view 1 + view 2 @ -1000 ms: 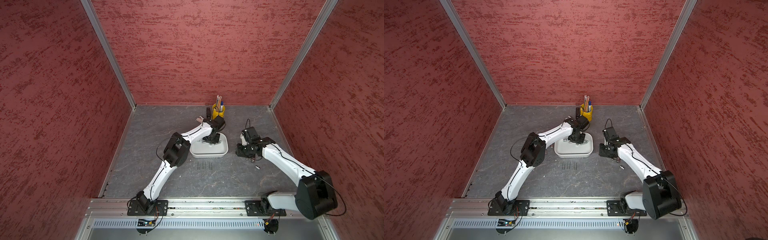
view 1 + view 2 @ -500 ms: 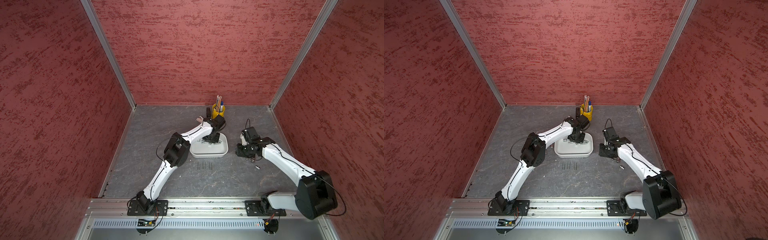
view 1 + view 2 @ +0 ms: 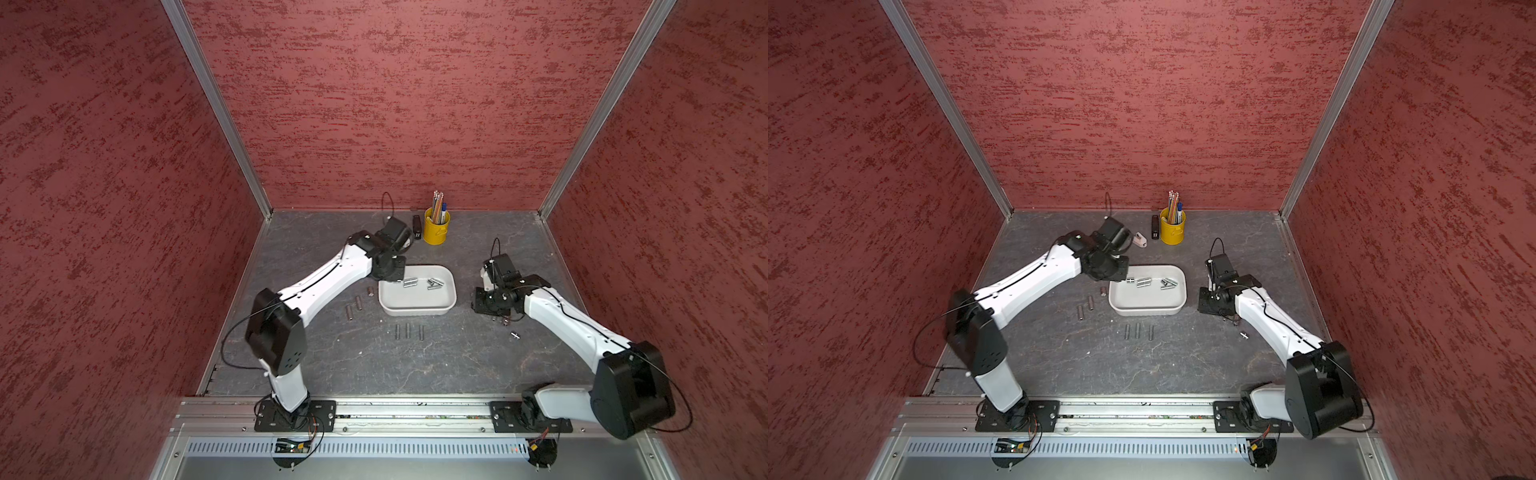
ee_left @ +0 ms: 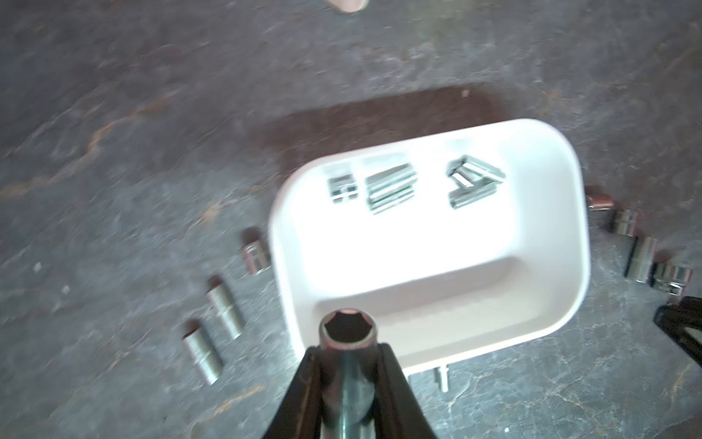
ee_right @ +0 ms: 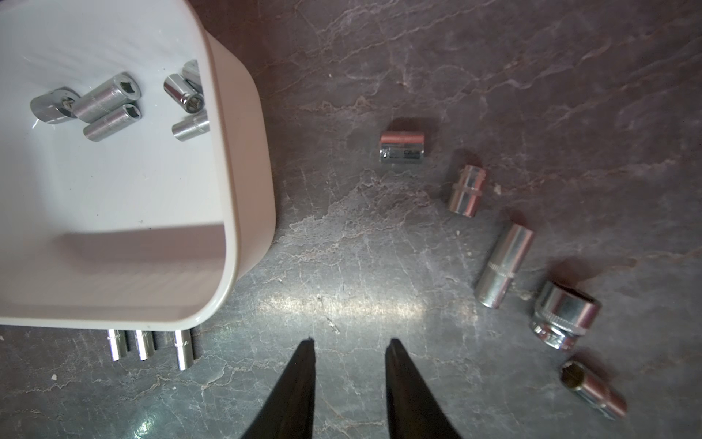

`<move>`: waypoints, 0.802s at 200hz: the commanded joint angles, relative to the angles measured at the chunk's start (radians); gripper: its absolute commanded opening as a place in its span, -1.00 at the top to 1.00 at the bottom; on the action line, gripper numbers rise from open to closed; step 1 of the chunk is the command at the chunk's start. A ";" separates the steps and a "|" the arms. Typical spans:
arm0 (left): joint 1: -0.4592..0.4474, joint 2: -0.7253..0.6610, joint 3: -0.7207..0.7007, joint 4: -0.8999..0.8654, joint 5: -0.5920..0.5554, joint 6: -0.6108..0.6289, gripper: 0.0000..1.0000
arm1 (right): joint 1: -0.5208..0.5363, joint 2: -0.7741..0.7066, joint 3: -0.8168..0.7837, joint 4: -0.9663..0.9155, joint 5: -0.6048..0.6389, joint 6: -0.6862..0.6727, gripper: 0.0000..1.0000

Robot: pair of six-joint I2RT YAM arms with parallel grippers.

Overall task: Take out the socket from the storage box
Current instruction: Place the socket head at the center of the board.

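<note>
Chrome fills my left pincer [image 4: 348,347]: its black fingers [image 4: 300,387] are pinched on a socket [image 4: 348,328], whose hex mouth faces the wrist camera at the bottom centre of that frame. Just beyond it lies the box [image 4: 448,304], white and shallow, filling the middle and right of the frame. A handful of spare sockets [image 4: 389,186] lie along its far wall.

In both top views this pincer hangs at the box's upper-left corner. I judge the lift is done and I am carrying the socket out. The next move calls for swinging clear of the rim toward the left row [image 4: 224,308], at the lower left of the wrist frame. There I should lower the socket to the table [image 4: 114,152] and let go without knocking its neighbours.

My right pincer [image 5: 350,342] is spread and empty, low over bare table at the bottom centre of its frame. The right row [image 5: 503,270] curves down the right side, and the front three [image 5: 142,344] peek out at the lower left.

As for writing, one short socket [image 5: 402,154] carries a stamped mark too blurred to read. The yellow cup [image 3: 436,230] shows nothing legible.
</note>
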 commanded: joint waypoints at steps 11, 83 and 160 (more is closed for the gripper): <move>0.125 -0.212 -0.315 0.081 0.023 -0.101 0.74 | -0.002 -0.003 0.017 0.008 -0.015 -0.011 0.32; 0.250 -0.277 -0.665 0.267 0.054 -0.184 0.74 | -0.003 0.004 0.018 0.008 -0.019 -0.013 0.31; 0.287 -0.160 -0.705 0.366 0.062 -0.177 0.68 | -0.003 0.018 0.020 0.005 -0.018 -0.014 0.31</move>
